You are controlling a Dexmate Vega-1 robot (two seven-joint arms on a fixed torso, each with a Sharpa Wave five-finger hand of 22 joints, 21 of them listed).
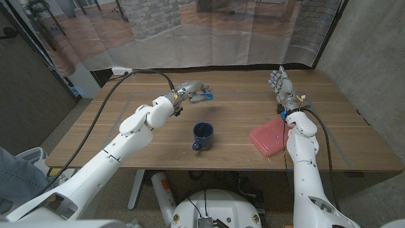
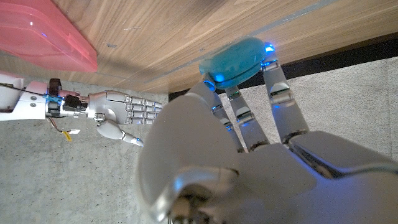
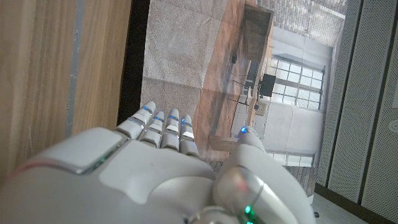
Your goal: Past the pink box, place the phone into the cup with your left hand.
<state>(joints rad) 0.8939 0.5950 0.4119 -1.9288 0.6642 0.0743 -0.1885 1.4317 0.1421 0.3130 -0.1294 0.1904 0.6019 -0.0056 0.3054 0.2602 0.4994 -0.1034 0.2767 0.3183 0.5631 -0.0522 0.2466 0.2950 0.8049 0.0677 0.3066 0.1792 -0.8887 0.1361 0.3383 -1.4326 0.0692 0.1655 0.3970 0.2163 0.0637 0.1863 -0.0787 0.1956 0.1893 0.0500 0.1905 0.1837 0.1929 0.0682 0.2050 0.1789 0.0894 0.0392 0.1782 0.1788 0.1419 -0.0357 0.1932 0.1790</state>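
Head view: my left hand (image 1: 192, 90) grips phone (image 1: 206, 97) above table (image 1: 126, 120), beyond blue cup (image 1: 202, 134); pink box (image 1: 271, 137) right of cup; my right hand (image 1: 281, 84) raised, holding nothing, fingers extended.
Left wrist view: fingertips (image 2: 272, 57) wrap phone (image 2: 233, 59); box corner (image 2: 43, 37) visible.
Right wrist view: fingers (image 3: 161, 127) straight, side by side.

Evenly and softly lit from above, with faint shadows beside the cup (image 1: 202, 136) on the tabletop (image 1: 139, 149). Sharp in the head view; blurred close up on the left hand (image 2: 236, 168) and right hand (image 3: 161, 174). Printed window, without glare, in the right wrist view.
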